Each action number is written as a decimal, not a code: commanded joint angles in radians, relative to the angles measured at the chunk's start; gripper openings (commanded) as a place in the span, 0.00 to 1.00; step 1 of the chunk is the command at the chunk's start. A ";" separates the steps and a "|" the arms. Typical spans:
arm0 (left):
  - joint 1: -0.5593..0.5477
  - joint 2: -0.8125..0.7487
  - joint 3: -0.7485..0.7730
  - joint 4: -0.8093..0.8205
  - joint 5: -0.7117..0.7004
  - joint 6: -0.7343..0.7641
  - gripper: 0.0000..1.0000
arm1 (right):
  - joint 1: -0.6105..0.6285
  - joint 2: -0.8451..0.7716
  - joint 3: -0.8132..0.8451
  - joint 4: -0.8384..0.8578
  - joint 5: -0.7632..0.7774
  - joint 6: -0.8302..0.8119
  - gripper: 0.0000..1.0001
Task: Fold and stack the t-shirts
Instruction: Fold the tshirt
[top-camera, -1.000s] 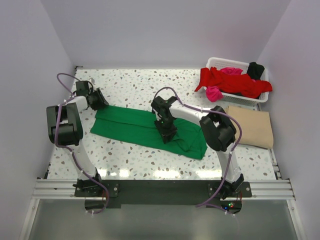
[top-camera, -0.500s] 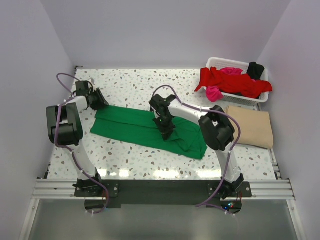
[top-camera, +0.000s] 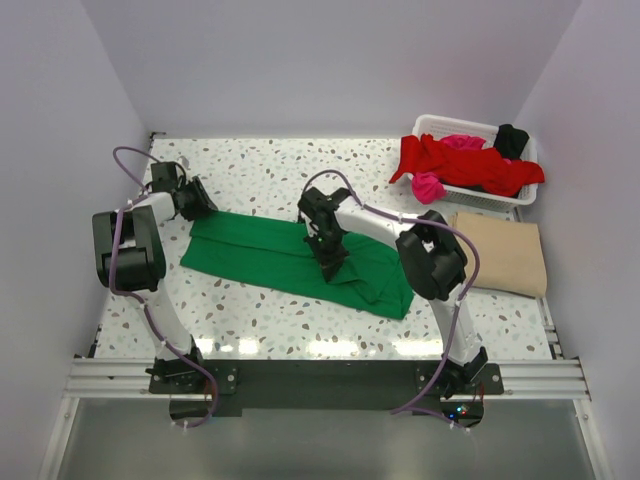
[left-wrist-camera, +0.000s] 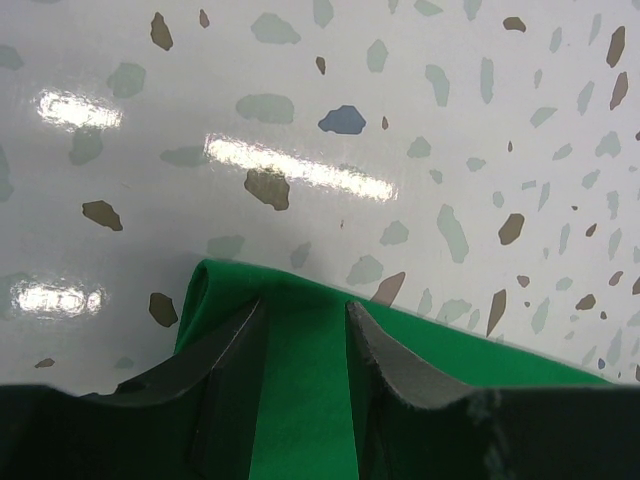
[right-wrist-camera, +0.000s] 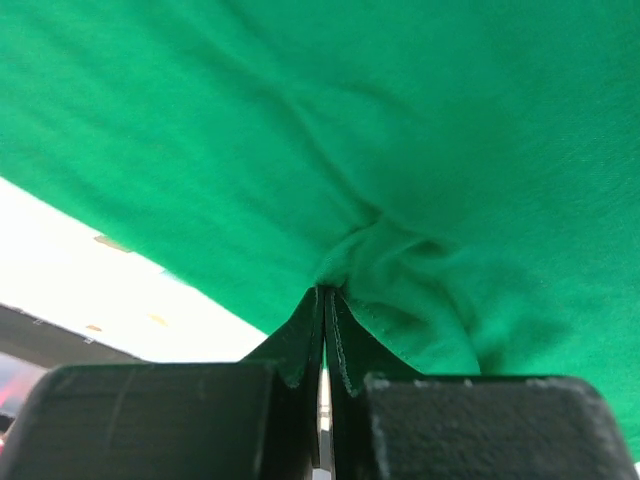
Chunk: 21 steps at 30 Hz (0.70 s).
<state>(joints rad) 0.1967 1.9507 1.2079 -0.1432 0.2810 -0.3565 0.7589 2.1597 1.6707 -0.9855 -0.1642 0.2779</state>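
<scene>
The bright green t-shirt (top-camera: 255, 252) lies as a long band across the middle of the table. My left gripper (top-camera: 203, 205) is open at its far left corner; in the left wrist view (left-wrist-camera: 303, 307) the green cloth (left-wrist-camera: 300, 400) shows between the spread fingers. My right gripper (top-camera: 333, 262) is shut on a bunched fold of the green shirt near its middle; the right wrist view (right-wrist-camera: 325, 292) shows the cloth (right-wrist-camera: 300, 120) pinched at the jaw tips. A folded tan t-shirt (top-camera: 505, 255) lies at the right.
A white lattice basket (top-camera: 432, 124) stands at the back right, holding a red shirt (top-camera: 455, 160), a magenta one (top-camera: 428, 187) and a black one (top-camera: 512, 138). The red shirt hangs over the basket's front rim. Walls enclose the table on three sides.
My right gripper has shifted slightly left and away with the pinched green cloth, while the shirt's right end has stayed in place. The left arm has not moved.
</scene>
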 joint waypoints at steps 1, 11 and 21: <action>0.020 -0.029 -0.019 -0.022 -0.017 0.004 0.42 | 0.005 -0.032 0.073 -0.041 -0.064 -0.019 0.00; 0.020 -0.029 -0.019 -0.027 -0.016 0.005 0.42 | 0.005 0.074 0.179 -0.131 -0.195 -0.036 0.00; 0.021 -0.033 -0.025 -0.027 -0.023 0.008 0.42 | 0.002 0.025 0.212 -0.166 -0.074 0.006 0.20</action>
<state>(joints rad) 0.2024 1.9453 1.2015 -0.1452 0.2836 -0.3561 0.7593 2.2593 1.8416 -1.1191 -0.3023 0.2634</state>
